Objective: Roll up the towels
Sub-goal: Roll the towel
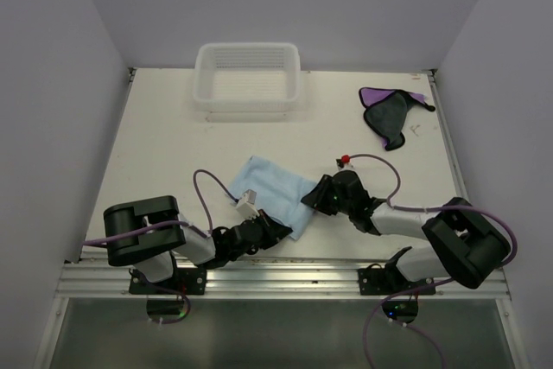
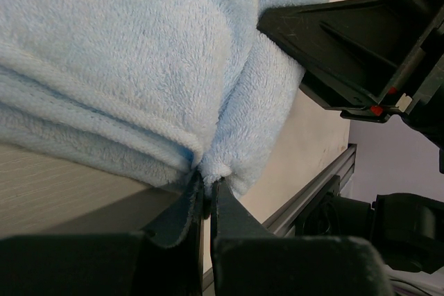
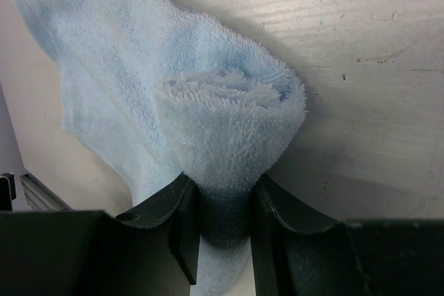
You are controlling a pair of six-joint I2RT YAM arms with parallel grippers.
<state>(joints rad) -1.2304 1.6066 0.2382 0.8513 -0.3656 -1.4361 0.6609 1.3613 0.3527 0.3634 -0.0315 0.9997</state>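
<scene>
Blue towel [image 1: 272, 189]: at the front of the worktop [image 1: 155, 153]; rolling just begun, we judge.
Purple towel [image 1: 390, 114]: far right, untouched.
Left fingers [image 2: 232, 216]: pinching the blue hem.
Right fingers [image 3: 182, 220]: gripping its curled end.
Next: the left fingers let go.

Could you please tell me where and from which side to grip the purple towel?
The purple towel lies bunched, dark side up, at the far right. Probably pinch its near tapering tip, coming down from the near side; that point offers the fingers a thin edge.
</scene>
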